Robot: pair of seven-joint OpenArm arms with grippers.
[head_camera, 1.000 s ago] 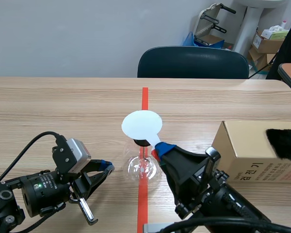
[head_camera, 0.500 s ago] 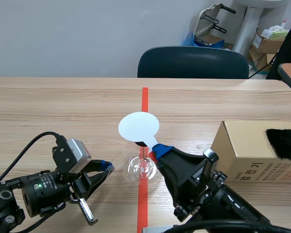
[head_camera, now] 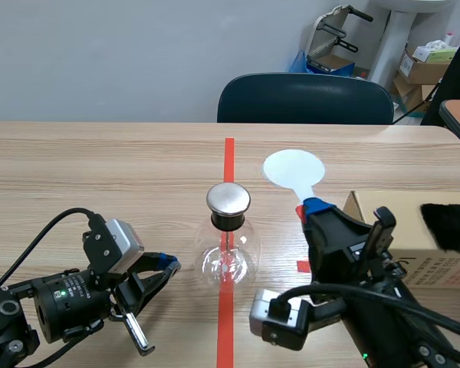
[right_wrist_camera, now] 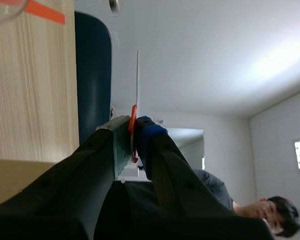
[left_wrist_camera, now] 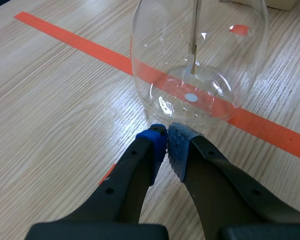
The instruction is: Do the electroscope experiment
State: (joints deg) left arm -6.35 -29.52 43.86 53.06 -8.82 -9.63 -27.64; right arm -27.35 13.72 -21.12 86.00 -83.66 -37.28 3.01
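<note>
The electroscope, a round glass flask [head_camera: 228, 259] with a metal cap [head_camera: 228, 198], stands on the orange tape line at the table's middle. My right gripper [head_camera: 313, 207] is shut on the red handle of a white disc paddle [head_camera: 294, 168], held flat to the right of the cap and apart from it. In the right wrist view the paddle [right_wrist_camera: 137, 75] shows edge-on between my shut right gripper [right_wrist_camera: 135, 126]. My left gripper [head_camera: 169, 267] rests low, left of the flask. In the left wrist view it [left_wrist_camera: 165, 138] is shut on nothing, its tips just short of the glass [left_wrist_camera: 200, 65].
A cardboard box [head_camera: 391, 234] with a black furry cloth [head_camera: 449, 226] on it sits at the right. A dark chair [head_camera: 305, 100] stands beyond the far table edge. Boxes and clutter fill the room's back right corner.
My right gripper has carried the white paddle from just over the flask's cap to the right and back, uncovering the metal cap. The left arm has not moved.
</note>
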